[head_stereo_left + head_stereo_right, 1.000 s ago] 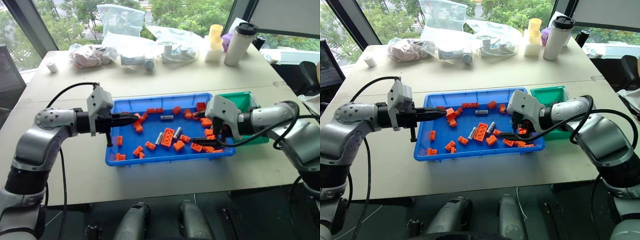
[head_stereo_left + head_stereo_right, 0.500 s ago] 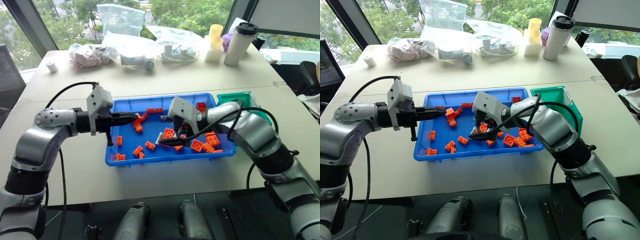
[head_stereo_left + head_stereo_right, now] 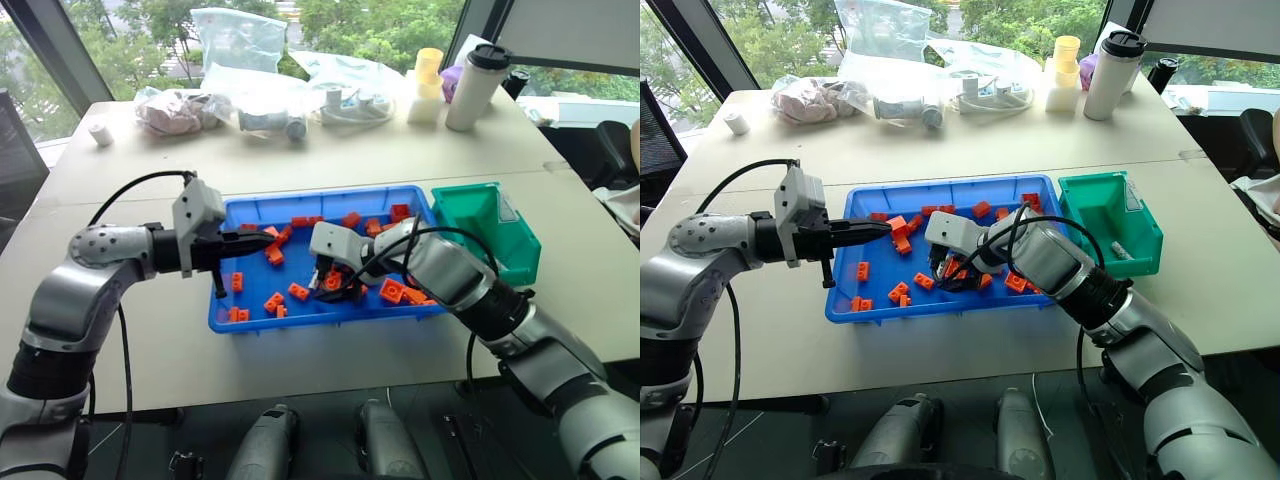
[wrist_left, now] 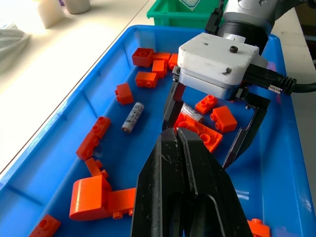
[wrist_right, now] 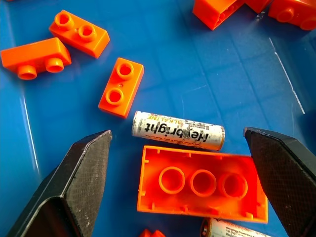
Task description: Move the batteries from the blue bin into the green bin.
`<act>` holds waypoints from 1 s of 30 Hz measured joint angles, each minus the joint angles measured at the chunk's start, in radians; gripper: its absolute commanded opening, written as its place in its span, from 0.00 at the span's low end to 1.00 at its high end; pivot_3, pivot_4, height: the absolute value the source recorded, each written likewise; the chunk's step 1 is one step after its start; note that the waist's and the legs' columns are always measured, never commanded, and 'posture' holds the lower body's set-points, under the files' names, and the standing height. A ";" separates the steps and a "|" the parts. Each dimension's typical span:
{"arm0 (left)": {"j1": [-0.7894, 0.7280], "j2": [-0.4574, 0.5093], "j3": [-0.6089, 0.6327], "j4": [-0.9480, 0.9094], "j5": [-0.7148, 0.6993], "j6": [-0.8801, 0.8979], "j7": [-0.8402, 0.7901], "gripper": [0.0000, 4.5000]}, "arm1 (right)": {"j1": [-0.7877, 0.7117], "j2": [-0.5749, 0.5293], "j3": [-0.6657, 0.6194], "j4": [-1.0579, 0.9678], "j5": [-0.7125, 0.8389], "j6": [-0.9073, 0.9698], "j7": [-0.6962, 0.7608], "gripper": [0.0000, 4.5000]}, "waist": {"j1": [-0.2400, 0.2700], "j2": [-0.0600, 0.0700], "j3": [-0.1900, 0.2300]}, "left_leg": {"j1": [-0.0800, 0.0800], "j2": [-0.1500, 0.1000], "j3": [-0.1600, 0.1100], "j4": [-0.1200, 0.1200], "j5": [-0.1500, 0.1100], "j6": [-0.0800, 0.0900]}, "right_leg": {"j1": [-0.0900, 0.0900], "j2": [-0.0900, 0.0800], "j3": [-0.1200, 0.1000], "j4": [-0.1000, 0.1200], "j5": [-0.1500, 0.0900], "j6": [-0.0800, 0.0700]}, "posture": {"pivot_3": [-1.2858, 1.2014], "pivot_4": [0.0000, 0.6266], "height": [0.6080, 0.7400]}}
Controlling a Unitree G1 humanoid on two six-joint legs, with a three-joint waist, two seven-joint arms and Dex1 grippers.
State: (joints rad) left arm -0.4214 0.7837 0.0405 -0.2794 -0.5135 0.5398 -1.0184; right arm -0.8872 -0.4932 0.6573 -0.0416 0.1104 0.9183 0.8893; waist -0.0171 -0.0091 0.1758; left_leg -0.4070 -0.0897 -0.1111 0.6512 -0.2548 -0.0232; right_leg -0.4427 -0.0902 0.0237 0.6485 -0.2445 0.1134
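Note:
The blue bin lies mid-table, strewn with orange bricks. My right gripper is lowered into its middle, open. Between its fingers a battery lies flat on the bin floor against an upturned orange brick; the fingers stand apart from both. A second battery shows just below that brick, and another battery lies further off. My left gripper hovers shut over the bin's left end, holding nothing. The green bin stands at the blue bin's right end, with a small grey cylinder inside.
Plastic bags, a tall tumbler, yellow cups and a white roll crowd the table's far side. Bare tabletop lies in front of the bins up to the near edge.
My right gripper has swept left from the blue bin's right end to its middle and sunk lower, staying open. The left arm has not moved.

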 measured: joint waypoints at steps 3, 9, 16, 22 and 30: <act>0.007 0.000 0.011 0.000 0.000 -0.002 0.000 0.00 | 0.000 0.011 0.000 0.009 -0.014 0.006 0.001 0.98 | 0.000 0.000 0.000 | 0.000 0.000 0.000 0.000 0.000 0.000 | 0.000 0.000 0.000 0.000 0.000 0.000 | 0.52 0.24 1.00; 0.015 0.000 0.013 0.000 0.002 -0.009 0.000 0.00 | -0.001 0.025 0.002 0.011 -0.048 0.018 0.003 0.92 | 0.000 0.000 0.000 | 0.000 0.000 0.000 0.000 0.000 0.000 | 0.000 0.000 0.000 0.000 0.000 0.000 | 0.52 0.24 1.00; 0.015 -0.002 0.013 0.001 0.004 -0.025 0.000 0.00 | -0.002 0.028 0.002 0.011 -0.070 0.019 0.017 0.49 | 0.000 0.000 0.000 | 0.000 0.000 0.000 0.000 0.000 0.000 | 0.000 0.000 0.000 0.000 0.000 0.000 | 0.52 0.24 1.00; 0.015 -0.003 0.013 0.001 0.006 -0.030 0.000 0.00 | -0.010 0.028 0.002 0.004 -0.088 0.021 0.025 0.49 | 0.000 0.000 0.000 | 0.000 0.000 0.000 0.000 0.000 0.000 | 0.000 0.000 0.000 0.000 0.000 0.000 | 0.52 0.24 1.00; 0.015 -0.018 0.009 0.004 0.011 -0.038 0.000 0.00 | -0.040 -0.134 -0.247 -0.160 -0.022 0.123 0.042 0.49 | 0.017 0.000 0.000 | -0.002 -0.002 -0.001 0.001 0.000 0.000 | 0.000 -0.002 -0.001 -0.001 0.000 0.000 | 0.52 0.24 1.00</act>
State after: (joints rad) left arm -0.4066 0.7659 0.0491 -0.2751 -0.5025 0.5019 -1.0180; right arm -0.9267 -0.6271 0.4104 -0.2019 0.0882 1.0412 0.9313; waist -0.0003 -0.0090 0.1762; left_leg -0.4093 -0.0916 -0.1122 0.6521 -0.2550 -0.0230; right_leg -0.4430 -0.0920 0.0223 0.6476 -0.2445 0.1135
